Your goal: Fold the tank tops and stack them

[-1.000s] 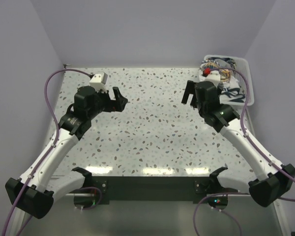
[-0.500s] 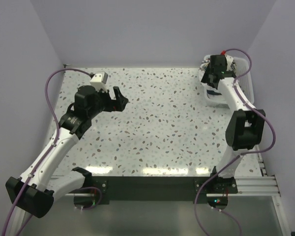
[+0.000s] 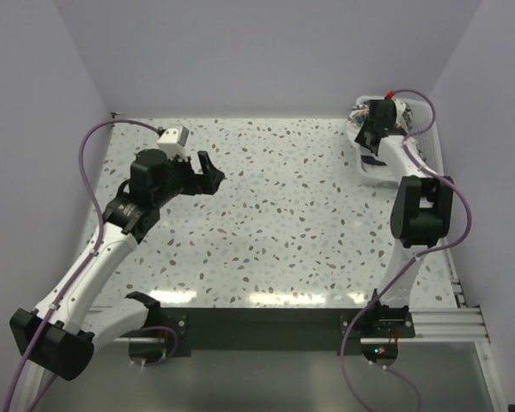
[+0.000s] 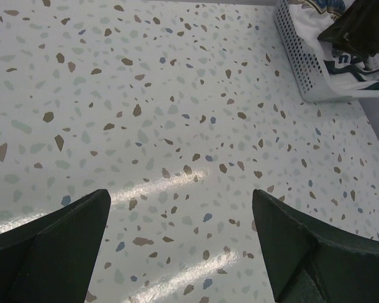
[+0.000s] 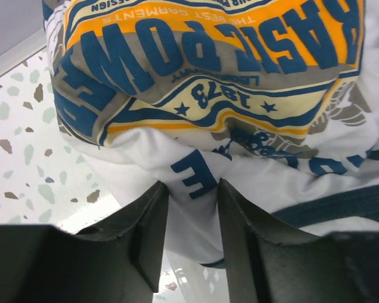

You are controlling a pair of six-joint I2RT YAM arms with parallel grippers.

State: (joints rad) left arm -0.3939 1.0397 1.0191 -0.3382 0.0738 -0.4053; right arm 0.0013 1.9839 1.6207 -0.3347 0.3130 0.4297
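The white tank top [image 5: 227,82] is bunched in the basket [image 4: 297,57] at the tabletop's [image 3: 275,215] far right corner. The right end effector [image 5: 191,189] is narrowed about a fold, though a grip cannot be confirmed. The left end effector [image 4: 180,196] is held open over the table, left of its middle, presumably for spreading.

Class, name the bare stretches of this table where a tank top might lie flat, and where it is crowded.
The speckled table is bare from the left gripper across the middle to the basket, and back to the near edge. Crowded only at the far right corner, where the right gripper is at the printed white tank top in the basket.
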